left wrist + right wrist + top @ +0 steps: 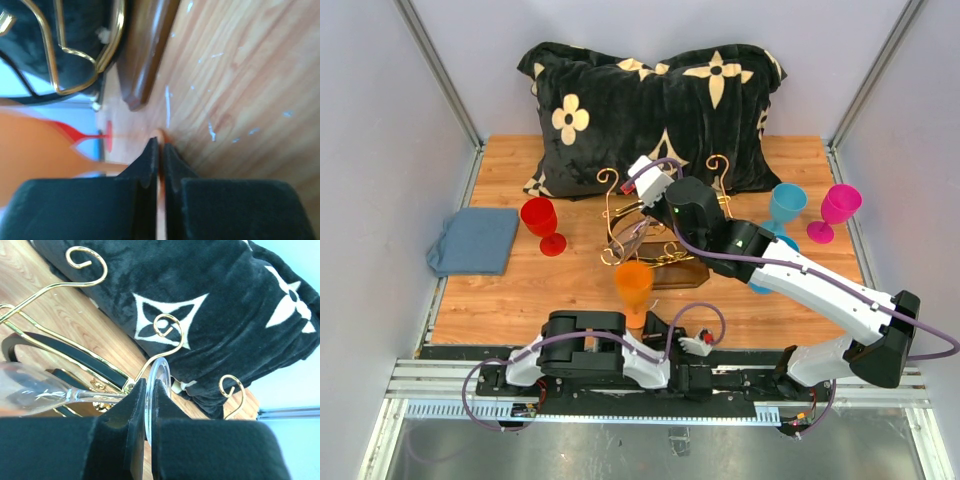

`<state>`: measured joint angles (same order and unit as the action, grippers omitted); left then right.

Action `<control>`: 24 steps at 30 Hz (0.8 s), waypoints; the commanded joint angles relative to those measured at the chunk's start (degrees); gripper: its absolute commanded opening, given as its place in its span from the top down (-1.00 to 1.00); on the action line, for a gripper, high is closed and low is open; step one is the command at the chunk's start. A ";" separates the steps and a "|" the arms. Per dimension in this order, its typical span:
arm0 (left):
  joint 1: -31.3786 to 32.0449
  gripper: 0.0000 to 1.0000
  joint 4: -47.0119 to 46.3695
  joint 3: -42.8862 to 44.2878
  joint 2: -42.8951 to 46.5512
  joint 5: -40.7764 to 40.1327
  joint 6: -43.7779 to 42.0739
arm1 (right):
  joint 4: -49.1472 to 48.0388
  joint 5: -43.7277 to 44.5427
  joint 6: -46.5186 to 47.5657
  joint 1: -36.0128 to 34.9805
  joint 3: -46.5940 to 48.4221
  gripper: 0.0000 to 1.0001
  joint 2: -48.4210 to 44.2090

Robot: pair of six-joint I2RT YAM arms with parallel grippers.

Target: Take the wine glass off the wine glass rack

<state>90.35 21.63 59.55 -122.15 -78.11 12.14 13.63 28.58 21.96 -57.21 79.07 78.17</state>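
Two claws, both clamped tight! On the left, the left claw (159,146) pinches the thin edge of the orange plastic goblet (634,283) on the wooden desk (500,300). Moving to centre, the right claw (148,390) nips the round foot of the clear wine glass (30,392). Its stem lies sideways among the rails of the gold wire wine glass rack (75,354), in front of the black flower-patterned pillow (650,100).

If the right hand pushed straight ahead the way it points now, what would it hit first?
Probably the rack's gold scroll, then the black pillow behind it; depth is unclear.
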 commanded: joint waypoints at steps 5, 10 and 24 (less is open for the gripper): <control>5.43 0.99 -0.51 0.62 -3.93 22.89 16.26 | 2.94 0.17 -1.37 2.10 -0.71 0.99 1.58; 6.55 0.99 -1.92 1.16 -4.44 23.49 16.68 | 3.24 0.05 -1.49 2.18 -0.45 0.99 1.55; 7.47 0.57 -5.54 2.90 -3.39 25.34 14.16 | 3.28 0.39 -1.30 2.19 -0.50 0.99 1.37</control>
<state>94.61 26.13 62.00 -122.74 -73.76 18.72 13.45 28.73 22.28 -57.21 79.07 78.39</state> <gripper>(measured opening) 0.183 0.040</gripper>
